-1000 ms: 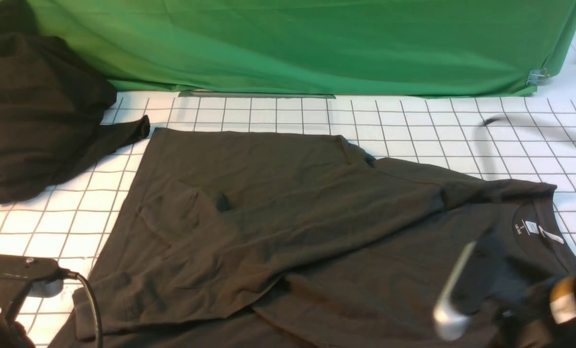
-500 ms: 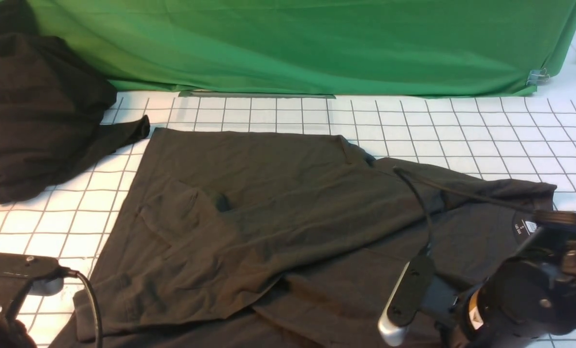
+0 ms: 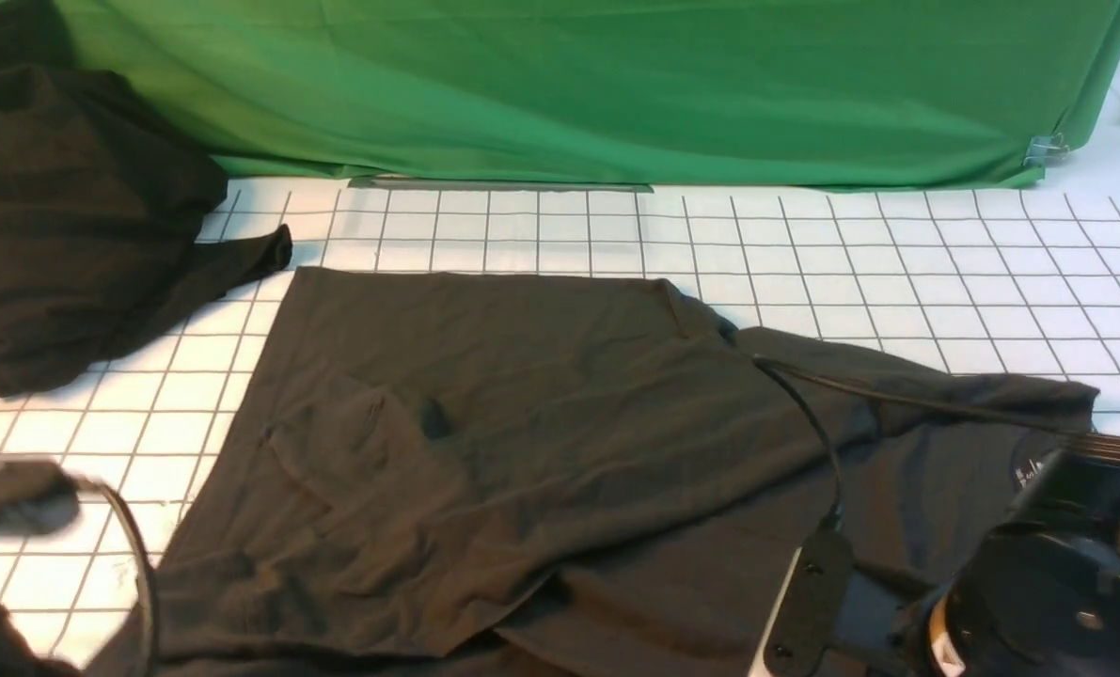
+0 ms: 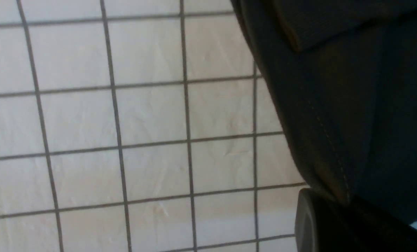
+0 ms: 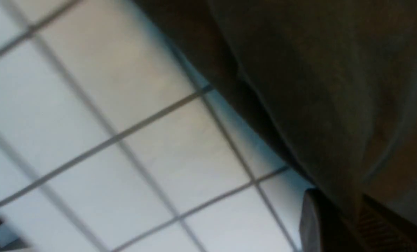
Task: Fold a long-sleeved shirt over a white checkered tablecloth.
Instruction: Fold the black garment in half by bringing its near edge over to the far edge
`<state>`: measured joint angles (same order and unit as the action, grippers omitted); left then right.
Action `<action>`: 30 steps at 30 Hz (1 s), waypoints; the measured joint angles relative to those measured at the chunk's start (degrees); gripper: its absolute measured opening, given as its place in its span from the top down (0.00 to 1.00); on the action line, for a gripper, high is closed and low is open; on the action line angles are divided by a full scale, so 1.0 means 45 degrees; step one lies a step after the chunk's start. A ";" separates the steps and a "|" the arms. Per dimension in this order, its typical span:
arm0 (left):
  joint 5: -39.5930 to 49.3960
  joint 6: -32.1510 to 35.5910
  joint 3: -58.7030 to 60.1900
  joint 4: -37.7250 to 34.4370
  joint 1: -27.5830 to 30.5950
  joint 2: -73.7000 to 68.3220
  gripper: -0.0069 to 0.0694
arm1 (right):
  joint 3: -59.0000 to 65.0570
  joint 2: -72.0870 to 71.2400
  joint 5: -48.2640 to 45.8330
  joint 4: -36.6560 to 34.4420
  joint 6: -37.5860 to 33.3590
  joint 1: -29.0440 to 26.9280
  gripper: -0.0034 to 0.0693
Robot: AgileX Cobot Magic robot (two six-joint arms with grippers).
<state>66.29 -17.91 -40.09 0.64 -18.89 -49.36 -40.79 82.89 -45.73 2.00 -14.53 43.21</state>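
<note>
- Shirt (image 3: 560, 395), dark charcoal-olive, lay spread w/ folds & wrinkles over the wh. checkered cloth (image 3: 541, 226), running from mid-table down past the near edge of the front view.
- One long fold of fabric crossed the shirt diagonally; part of the neck print showed at the R side, just beside the R arm (image 3: 1039, 592).
- L gripper (image 4: 345, 210) was clenched on the shirt: fabric edge w/ a stitched seam ran in btwn its fingertips, per L wrist view.
- R gripper (image 5: 355, 213) also clenched on the shirt, edge pinched & creased at the tips, per R wrist view; checkered cloth visible next to it.
- In front view both grippers' tips were out of frame; L arm (image 3: 5, 555) at near L corner, blurred, R arm over the shirt's near R part.
- Blacker garment heap (image 3: 70, 216) sat at far L on the cloth, near the shirt but apart.
- Green backdrop (image 3: 597, 85) hung behind, w/ a clip (image 3: 1047, 149) at its lower R corner.
</note>
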 joint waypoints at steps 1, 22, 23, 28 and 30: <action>0.0060 -0.0016 -0.0320 0.0000 0.0000 0.0089 0.88 | -0.0015 -0.0297 -0.0152 0.0006 0.0000 0.0026 0.91; -0.1701 0.0712 -1.0805 -0.0477 0.3447 -1.0034 0.88 | -0.8252 0.3206 -0.1698 0.0147 -0.1677 -0.4841 0.92; -0.1608 0.0794 -1.2124 -0.0557 0.3620 -1.1361 0.88 | -0.9132 0.4114 -0.1707 0.0147 -0.1706 -0.4966 0.92; -0.0907 0.0995 -1.5225 -0.0485 0.3980 -1.4498 0.88 | -1.2108 0.6711 -0.1760 0.0211 -0.1706 -0.5083 0.92; -0.0862 0.0995 -1.5842 -0.0412 0.4034 -1.5260 0.88 | -1.2694 0.7295 -0.1760 0.0211 -0.1706 -0.5083 0.92</action>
<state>62.41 -13.43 -111.38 -1.21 -0.73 -118.03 -97.91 115.72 -53.64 2.96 -22.20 20.34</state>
